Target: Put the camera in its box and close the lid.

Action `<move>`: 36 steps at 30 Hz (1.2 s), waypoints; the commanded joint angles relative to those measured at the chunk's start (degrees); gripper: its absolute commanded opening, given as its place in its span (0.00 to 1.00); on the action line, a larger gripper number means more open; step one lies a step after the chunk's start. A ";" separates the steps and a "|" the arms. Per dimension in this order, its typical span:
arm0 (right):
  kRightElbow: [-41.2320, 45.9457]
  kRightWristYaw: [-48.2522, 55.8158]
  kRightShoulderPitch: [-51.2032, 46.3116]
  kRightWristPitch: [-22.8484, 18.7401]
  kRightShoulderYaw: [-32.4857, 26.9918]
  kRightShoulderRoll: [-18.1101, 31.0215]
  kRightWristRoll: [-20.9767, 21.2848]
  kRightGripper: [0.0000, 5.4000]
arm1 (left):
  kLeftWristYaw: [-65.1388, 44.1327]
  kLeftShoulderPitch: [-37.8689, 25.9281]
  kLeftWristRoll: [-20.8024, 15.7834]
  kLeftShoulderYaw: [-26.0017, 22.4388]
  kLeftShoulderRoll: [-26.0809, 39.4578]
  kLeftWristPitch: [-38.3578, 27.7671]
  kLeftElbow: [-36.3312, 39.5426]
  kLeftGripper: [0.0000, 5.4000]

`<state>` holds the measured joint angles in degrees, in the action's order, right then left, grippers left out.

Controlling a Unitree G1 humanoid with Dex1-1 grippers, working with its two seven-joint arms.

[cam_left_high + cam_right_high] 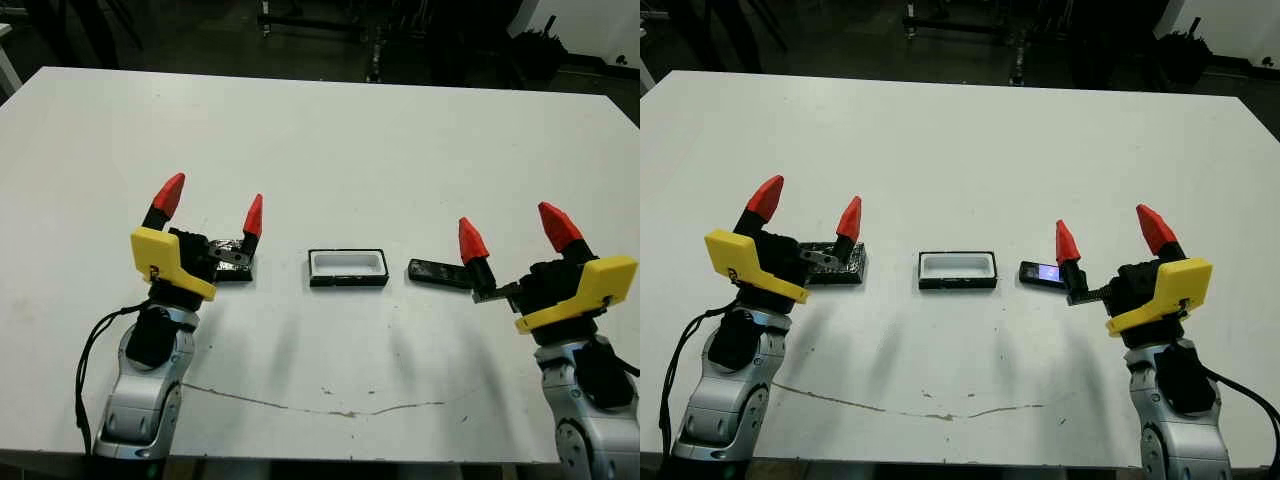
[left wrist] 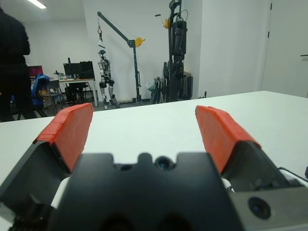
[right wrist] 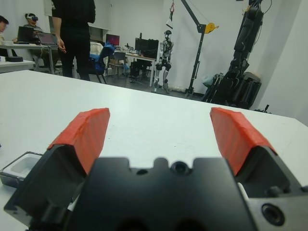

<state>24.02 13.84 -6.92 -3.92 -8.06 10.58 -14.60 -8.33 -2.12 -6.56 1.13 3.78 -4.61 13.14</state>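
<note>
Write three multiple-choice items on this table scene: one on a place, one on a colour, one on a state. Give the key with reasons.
1. Where does the box lie?
A. Between the lid and the camera
B. At the table's far edge
C. In the right gripper

2. What colour is the box's lining?
A. Red
B. White
C. Yellow

3. In what state is the box?
A. Closed by the lid
B. Open, with the camera inside
C. Open and empty

Key:
1 A: the lid lies by the left gripper, the camera by the right gripper.
2 B: the inside shows white.
3 C: lid and camera both lie on the table, apart from it.
</note>
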 commanded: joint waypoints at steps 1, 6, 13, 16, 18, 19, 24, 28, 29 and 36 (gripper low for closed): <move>-0.12 0.07 0.24 -0.74 -0.21 1.03 0.49 1.00 | 0.26 0.46 0.55 0.18 -0.11 0.41 0.01 1.00; -0.32 0.61 0.14 -0.85 -0.20 1.35 0.04 1.00 | 0.20 0.64 0.06 0.22 -0.47 0.71 0.20 1.00; -1.92 4.39 2.06 -1.49 -2.08 5.35 -1.59 1.00 | 0.01 0.84 0.30 0.32 -0.29 0.92 0.35 1.00; -4.00 8.15 6.11 -2.30 -4.58 10.99 -2.25 1.00 | 0.21 0.89 0.58 0.35 -0.32 0.91 0.37 1.00; -6.98 12.53 10.10 -3.68 -6.39 16.43 -3.70 1.00 | 0.13 1.01 0.57 0.48 -0.33 1.03 0.44 1.00; -8.58 14.79 11.97 -4.03 -6.92 18.84 -4.22 1.00 | 0.15 1.06 0.64 0.55 -0.31 1.17 0.49 1.00; -22.04 29.09 23.96 -5.32 -5.54 29.30 -6.24 1.00 | 0.23 1.15 0.40 0.71 -0.64 1.31 0.24 1.00; -32.63 40.40 32.77 -6.39 -0.63 33.34 -5.40 1.00 | 0.19 1.16 0.43 0.79 -0.75 0.84 -0.03 1.00; -35.53 43.67 34.97 -5.74 1.10 33.98 -4.60 1.00 | 0.27 1.22 0.36 0.85 -0.83 1.18 0.18 1.00; -56.17 62.59 48.50 -4.69 11.28 33.09 0.14 1.00 | 0.23 1.24 0.16 0.85 -1.03 1.50 0.24 1.00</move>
<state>-28.97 73.82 39.04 -9.15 1.65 43.79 -15.84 -8.13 -1.05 -6.61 2.09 2.52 -3.62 13.63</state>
